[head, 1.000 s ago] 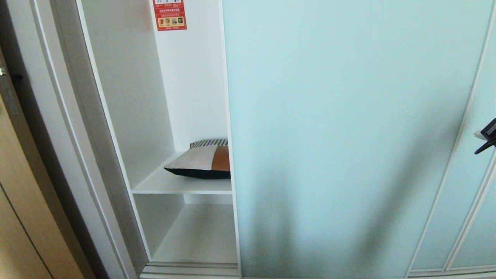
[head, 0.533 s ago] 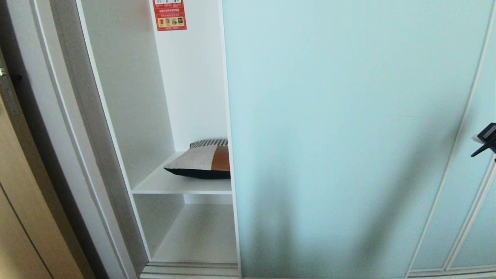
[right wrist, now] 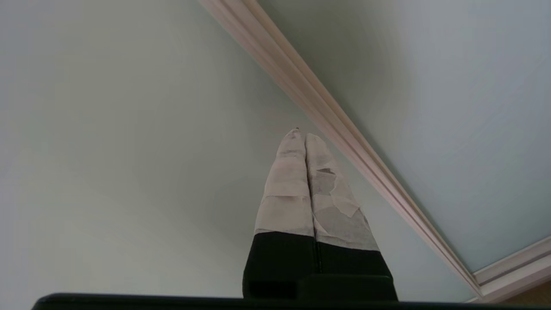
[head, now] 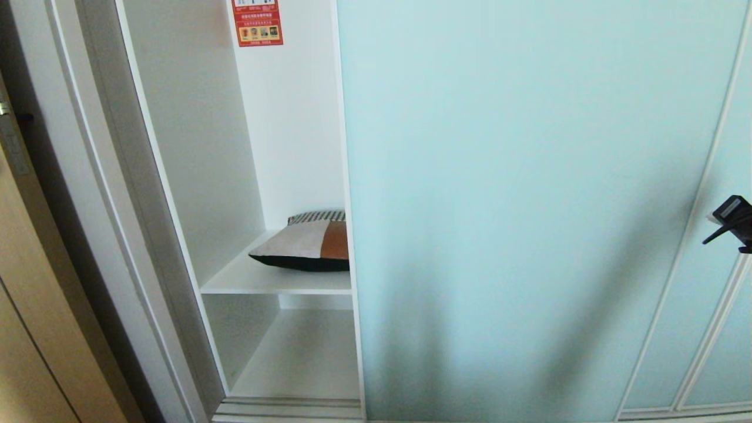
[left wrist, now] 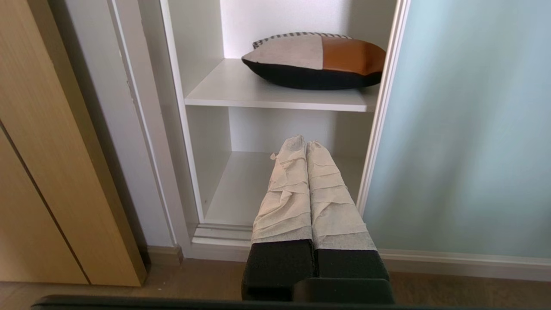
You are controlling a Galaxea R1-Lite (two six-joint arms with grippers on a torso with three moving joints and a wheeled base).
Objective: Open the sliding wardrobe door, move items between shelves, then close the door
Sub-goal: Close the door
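The sliding wardrobe door, a pale aqua panel, stands slid aside and leaves the narrow white compartment on the left uncovered. The items, a soft black, tan-brown and whitish bundle, lie on the upper of the two shelves; the lower shelf is bare. My right gripper is shut and empty, close to the door's surface beside its thin frame strip. A black part of that arm shows at the head view's right edge. My left gripper is shut, low before the lower shelf.
A light wooden door stands left of the wardrobe frame. A red sticker is on the compartment's back wall. A second aqua panel lies right of the frame strip. Brown floor runs along the bottom rail.
The black part of my right arm has sunk and shifted slightly left at the head view's right edge. The door, the items and the left gripper have not moved.
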